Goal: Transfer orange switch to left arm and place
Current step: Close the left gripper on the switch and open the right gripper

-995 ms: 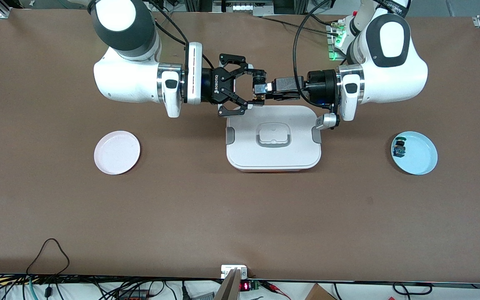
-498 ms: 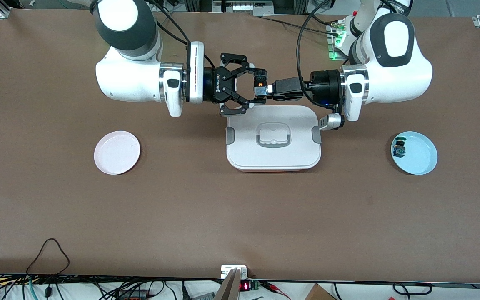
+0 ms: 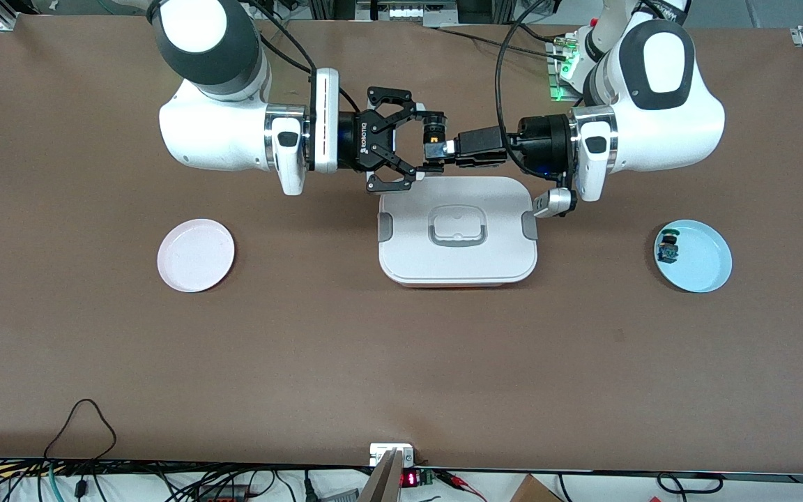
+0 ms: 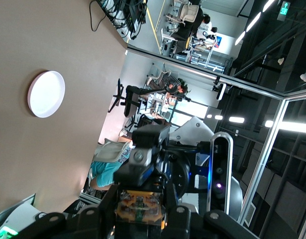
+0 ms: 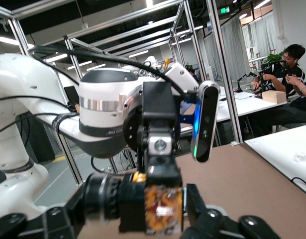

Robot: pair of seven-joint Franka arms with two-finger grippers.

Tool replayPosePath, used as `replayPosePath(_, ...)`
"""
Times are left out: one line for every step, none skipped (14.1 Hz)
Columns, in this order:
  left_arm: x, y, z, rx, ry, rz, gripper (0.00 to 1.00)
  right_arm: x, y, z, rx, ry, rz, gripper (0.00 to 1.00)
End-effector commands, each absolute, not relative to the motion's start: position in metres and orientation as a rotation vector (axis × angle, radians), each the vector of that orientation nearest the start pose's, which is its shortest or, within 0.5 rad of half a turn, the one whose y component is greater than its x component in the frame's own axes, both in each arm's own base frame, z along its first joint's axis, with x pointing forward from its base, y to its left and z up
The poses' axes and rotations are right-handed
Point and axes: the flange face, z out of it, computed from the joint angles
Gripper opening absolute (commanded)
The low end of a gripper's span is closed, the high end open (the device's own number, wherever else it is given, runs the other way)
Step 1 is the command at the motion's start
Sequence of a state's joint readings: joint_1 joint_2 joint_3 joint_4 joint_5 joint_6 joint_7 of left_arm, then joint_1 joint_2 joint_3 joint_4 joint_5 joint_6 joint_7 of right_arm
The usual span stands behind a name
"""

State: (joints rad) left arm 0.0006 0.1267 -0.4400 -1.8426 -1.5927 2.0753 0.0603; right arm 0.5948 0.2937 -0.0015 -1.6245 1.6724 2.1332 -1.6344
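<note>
Above the box's (image 3: 457, 233) 12 o'clock edge, left gripper (image 3: 443, 148) clamps the orange switch (image 3: 433, 148); right gripper (image 3: 412, 149) spread around it. Right should open and back away while left keeps hold.

Reads "ROBOTIQ" in white on the black body of the right gripper (image 3: 412, 148).

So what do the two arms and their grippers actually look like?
Both arms are glossy white with dark grey joint caps and silver wrist rings, trailing black cables. The right gripper is a black open-linkage type with white lettering; the left gripper is a slimmer black block.
</note>
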Motion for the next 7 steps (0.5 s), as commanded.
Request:
replayPosePath(0.545,-0.308,0.532,1.645,0.267,-0.215,0.20,0.550,0.409,0.524,-1.403,-1.035,-0.951,1.00)
replayPosePath(0.545,-0.305,0.533,1.643,0.253,-0.223,0.20,0.554,0.400,0.523,-1.414,-1.028,-0.960,1.00)
replayPosePath(0.549,-0.297,0.534,1.653,0.234,-0.224,0.20,0.560,0.390,0.522,-1.419,-1.021,-0.966,1.00)
replayPosePath(0.553,-0.288,0.540,1.681,0.196,-0.219,0.20,0.566,0.379,0.521,-1.414,-1.019,-0.965,1.00)
replayPosePath(0.555,-0.281,0.540,1.732,0.164,-0.207,0.20,0.572,0.367,0.519,-1.413,-1.012,-0.964,1.00)
replayPosePath(0.559,-0.272,0.544,1.790,0.130,-0.181,0.20,0.575,0.356,0.518,-1.408,-1.008,-0.961,1.00)
replayPosePath(0.563,-0.260,0.541,1.845,0.097,-0.178,0.20,0.579,0.344,0.516,-1.402,-1.006,-0.951,1.00)
